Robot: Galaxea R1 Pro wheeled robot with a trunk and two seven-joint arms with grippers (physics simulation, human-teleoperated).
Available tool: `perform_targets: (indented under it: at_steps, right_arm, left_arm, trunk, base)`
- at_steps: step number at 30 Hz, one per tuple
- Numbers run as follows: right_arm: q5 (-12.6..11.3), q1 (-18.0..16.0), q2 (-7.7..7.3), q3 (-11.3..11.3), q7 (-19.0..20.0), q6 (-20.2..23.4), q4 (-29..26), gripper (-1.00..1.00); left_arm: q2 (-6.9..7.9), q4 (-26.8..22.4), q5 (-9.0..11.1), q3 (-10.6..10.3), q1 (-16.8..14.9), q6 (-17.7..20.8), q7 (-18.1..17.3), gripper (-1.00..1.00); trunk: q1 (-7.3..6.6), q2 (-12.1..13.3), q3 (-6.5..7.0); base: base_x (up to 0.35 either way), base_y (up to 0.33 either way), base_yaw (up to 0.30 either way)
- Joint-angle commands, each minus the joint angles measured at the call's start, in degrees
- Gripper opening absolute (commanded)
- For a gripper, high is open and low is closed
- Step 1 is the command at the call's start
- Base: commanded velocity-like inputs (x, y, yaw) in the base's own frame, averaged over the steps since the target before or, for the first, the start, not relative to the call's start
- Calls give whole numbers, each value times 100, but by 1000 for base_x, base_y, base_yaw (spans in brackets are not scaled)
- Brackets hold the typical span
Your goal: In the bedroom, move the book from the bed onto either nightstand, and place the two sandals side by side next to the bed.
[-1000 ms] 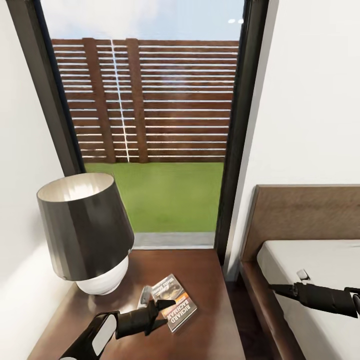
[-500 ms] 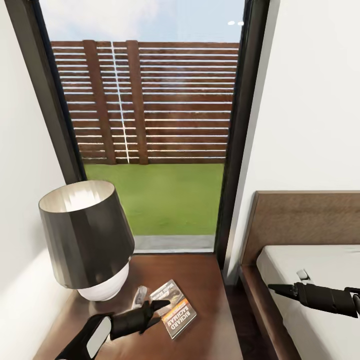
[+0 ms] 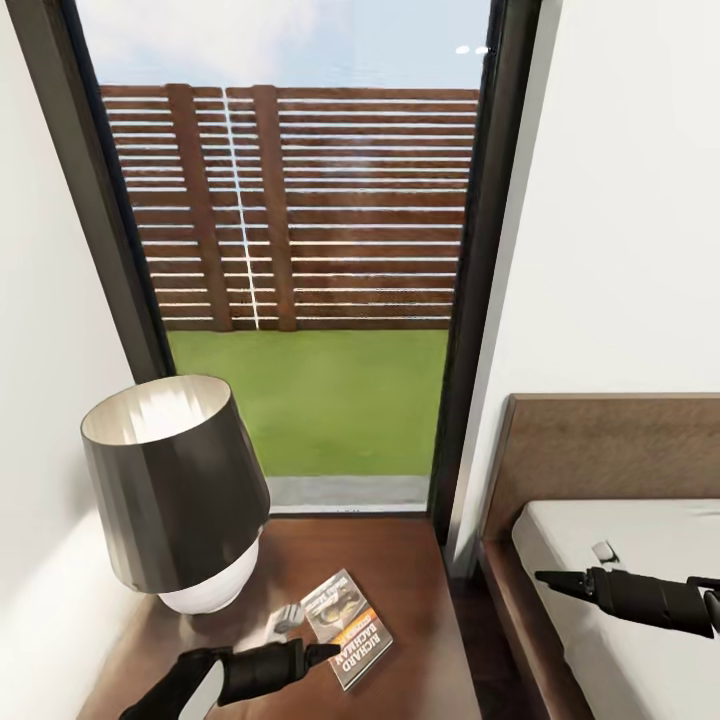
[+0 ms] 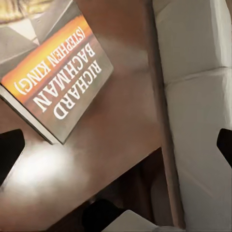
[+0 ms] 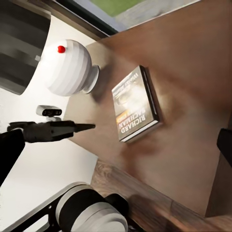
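The book (image 3: 347,625) lies flat on the glossy dark nightstand (image 3: 425,600), cover up, orange band and white lettering showing; I also see this book (image 4: 53,72) in the left wrist view. My left gripper (image 3: 325,652) hovers low at the book's near left edge, open and holding nothing, its fingers wide apart in the wrist view. My right gripper (image 3: 545,577) is open over the bed's pale mattress (image 3: 620,600), pointing toward the nightstand. From the right wrist the book (image 5: 135,104) is visible too. The sandals are out of view.
A lamp (image 3: 175,490) with a dark shade and white round base stands on the nightstand's left half, close to the left arm. Behind is a tall dark-framed window (image 3: 470,300). White walls flank both sides; the brown headboard (image 3: 600,440) rises at right.
The left gripper has drawn back from the book toward me, leaving it lying on the nightstand. The head view has shifted slightly. The right arm is unmoved.
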Motion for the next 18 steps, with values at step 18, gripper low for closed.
perform_targets:
  at_steps: [18]
  right_arm:
    - [565, 6, 150, 72, 11, -2847, 3280, 100]
  left_arm:
    - [61, 219, -30, -41, 1, -465, -27, 100]
  trunk:
    - [-397, 721, 318]
  base:
    - [0, 0, 0]
